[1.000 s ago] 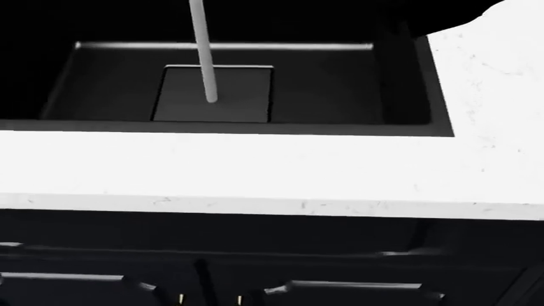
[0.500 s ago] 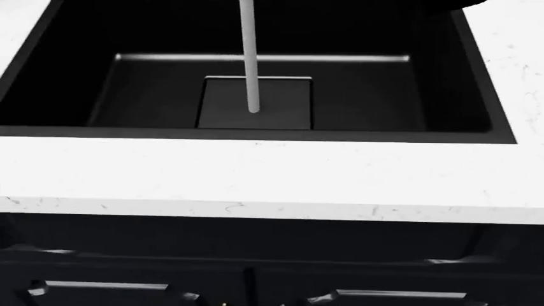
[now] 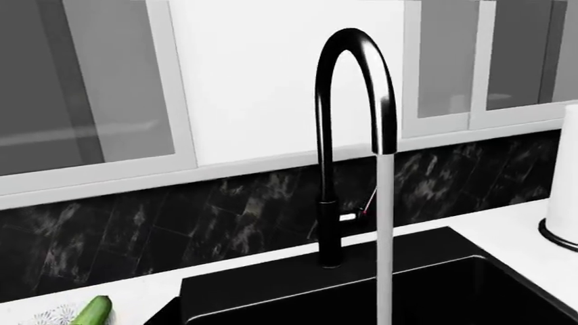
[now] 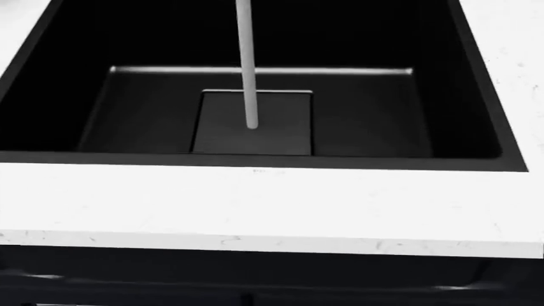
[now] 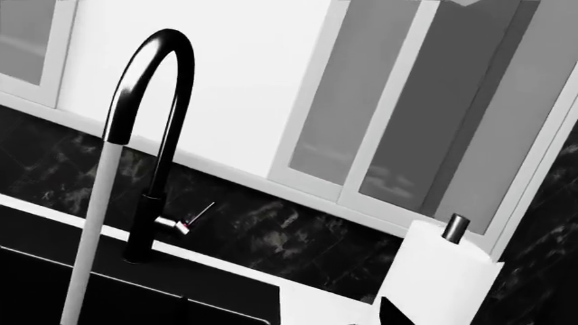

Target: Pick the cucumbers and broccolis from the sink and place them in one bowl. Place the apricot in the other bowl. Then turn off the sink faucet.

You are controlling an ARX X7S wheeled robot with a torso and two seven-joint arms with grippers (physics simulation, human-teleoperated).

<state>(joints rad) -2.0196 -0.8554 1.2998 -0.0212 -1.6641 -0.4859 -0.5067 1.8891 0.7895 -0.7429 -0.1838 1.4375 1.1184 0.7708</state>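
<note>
Grippers: only fingertips in view, both jaws open. Faucet [image 3: 348, 135] running, stream [image 4: 247, 70] falling into sink [image 4: 357, 121]; cucumber [image 3: 92, 311] on counter beside basin.

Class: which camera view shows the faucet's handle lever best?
The right wrist view: the lever stands out thin and clear beside the faucet. The left wrist view shows it partly behind the water stream. The head view shows only the stream, no lever.

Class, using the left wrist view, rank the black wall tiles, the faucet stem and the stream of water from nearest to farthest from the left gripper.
The left gripper is barely in view; its camera sits near it.
1. Stream of water, in front.
2. Faucet stem, behind the stream.
3. Wall tiles, at the very back.
</note>
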